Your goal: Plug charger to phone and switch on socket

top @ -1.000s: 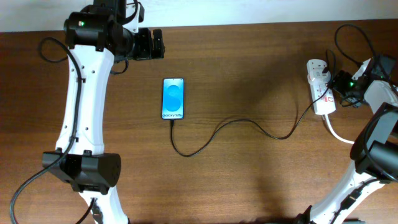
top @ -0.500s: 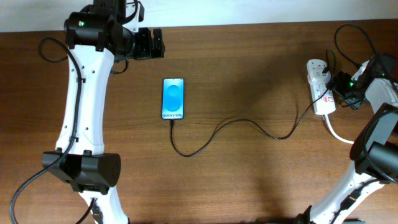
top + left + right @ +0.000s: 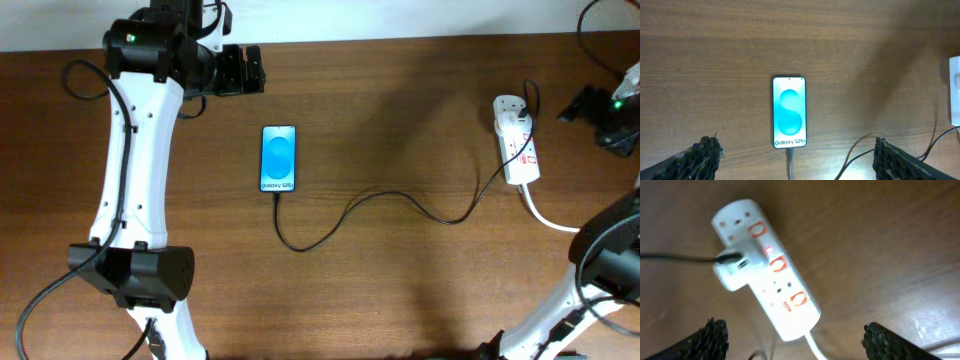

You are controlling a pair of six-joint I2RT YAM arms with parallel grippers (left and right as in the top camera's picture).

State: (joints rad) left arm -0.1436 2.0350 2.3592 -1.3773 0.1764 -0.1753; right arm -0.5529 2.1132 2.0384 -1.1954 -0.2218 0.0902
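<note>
The phone (image 3: 279, 158) lies flat with its blue screen lit; in the left wrist view (image 3: 788, 112) it reads "Galaxy S25+". The charger cable (image 3: 380, 196) is plugged into its bottom edge (image 3: 789, 155) and winds right to the white socket (image 3: 518, 150). In the right wrist view the socket (image 3: 785, 287) has a small red light on, and a plug (image 3: 732, 270) with the black cable sits in it. My left gripper (image 3: 250, 70) (image 3: 797, 157) is open above the phone. My right gripper (image 3: 582, 105) (image 3: 797, 342) is open, right of the socket and clear of it.
The socket's thick white cord (image 3: 548, 216) runs off to the lower right. Both white arms stand at the table's sides, the left one (image 3: 130, 170) and the right one (image 3: 600, 250). The socket's edge also shows in the left wrist view (image 3: 955, 90).
My right gripper has drawn back from the socket, up and to the right. The phone, the cable and the left arm have not moved.
</note>
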